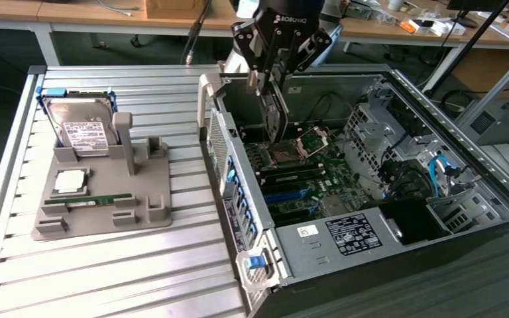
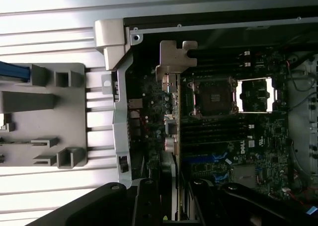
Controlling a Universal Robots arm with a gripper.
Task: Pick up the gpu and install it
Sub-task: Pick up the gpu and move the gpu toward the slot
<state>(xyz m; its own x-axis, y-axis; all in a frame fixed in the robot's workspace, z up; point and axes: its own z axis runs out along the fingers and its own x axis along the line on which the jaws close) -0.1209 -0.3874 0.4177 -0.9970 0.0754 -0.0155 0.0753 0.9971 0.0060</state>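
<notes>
My gripper hangs over the open computer case, shut on the gpu. The gpu is a thin dark card held on edge, pointing down toward the motherboard near the CPU socket. In the wrist view the gpu appears edge-on, with its silver bracket at the far end close to the case's rear wall. My gripper clamps the card from both sides with its black fingers. The card's lower edge is above the board; whether it touches a slot I cannot tell.
A grey fixture tray on the slatted metal table holds a silver hard drive, a CPU chip and a green memory stick. Drive cages and cables fill the case on the exterior view's right.
</notes>
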